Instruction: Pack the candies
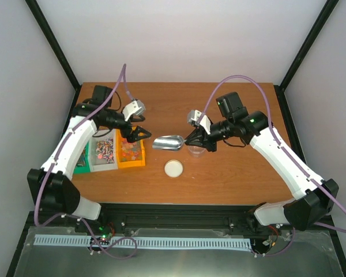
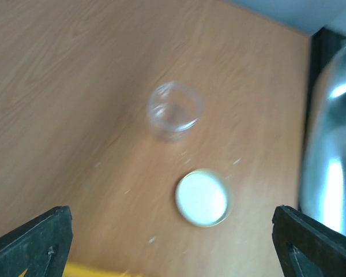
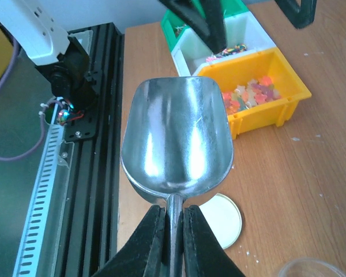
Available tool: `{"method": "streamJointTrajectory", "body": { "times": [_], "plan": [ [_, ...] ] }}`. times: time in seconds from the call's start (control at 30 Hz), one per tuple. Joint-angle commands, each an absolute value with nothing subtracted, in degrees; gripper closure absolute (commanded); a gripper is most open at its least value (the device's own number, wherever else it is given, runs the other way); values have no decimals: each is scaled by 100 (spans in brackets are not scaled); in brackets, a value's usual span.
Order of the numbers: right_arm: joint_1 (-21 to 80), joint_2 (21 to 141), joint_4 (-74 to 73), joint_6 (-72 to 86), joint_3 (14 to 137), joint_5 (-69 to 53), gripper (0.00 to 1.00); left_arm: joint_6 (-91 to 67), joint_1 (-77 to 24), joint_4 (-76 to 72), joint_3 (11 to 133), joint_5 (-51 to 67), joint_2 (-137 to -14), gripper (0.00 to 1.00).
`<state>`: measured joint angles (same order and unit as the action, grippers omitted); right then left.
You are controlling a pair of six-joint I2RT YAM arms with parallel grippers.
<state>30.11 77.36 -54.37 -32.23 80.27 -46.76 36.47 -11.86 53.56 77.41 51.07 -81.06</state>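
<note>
The candies (image 1: 130,151) lie in an orange bin (image 1: 131,164); more mixed pieces (image 1: 105,149) lie in a white bin. In the right wrist view the candies (image 3: 251,92) show in the orange bin (image 3: 277,107). My right gripper (image 1: 191,139) is shut on the handle of an empty silver scoop (image 1: 168,142), held above the table and pointing left; the scoop (image 3: 176,141) is in the middle of the right wrist view. My left gripper (image 1: 139,134) is open and empty above the orange bin's far right corner. A clear jar (image 2: 173,109) stands open on the table beside a white lid (image 2: 202,198).
A green bin (image 1: 82,163) stands left of the white bin (image 1: 102,164). The white lid (image 1: 173,168) lies on the table below the scoop. The clear jar (image 1: 196,150) stands under my right gripper. The black frame rail (image 3: 86,173) runs along the table's near edge.
</note>
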Motion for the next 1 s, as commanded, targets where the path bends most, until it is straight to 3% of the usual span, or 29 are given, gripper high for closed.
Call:
{"method": "streamJointTrajectory", "body": {
  "times": [0.0,0.43,0.97],
  "plan": [
    [2966,7562,-5091,-3124,7830,-4444,97,5169,-809,6482,8306,3815,-8642,4],
    [2923,7468,-5071,-3195,7571,-4427,97,5965,-532,5640,8595,1417,-9903,4],
    [2663,7425,-5054,-3315,7369,-4649,97,5617,-992,4354,8236,582,-10709,0]
  ]
}}
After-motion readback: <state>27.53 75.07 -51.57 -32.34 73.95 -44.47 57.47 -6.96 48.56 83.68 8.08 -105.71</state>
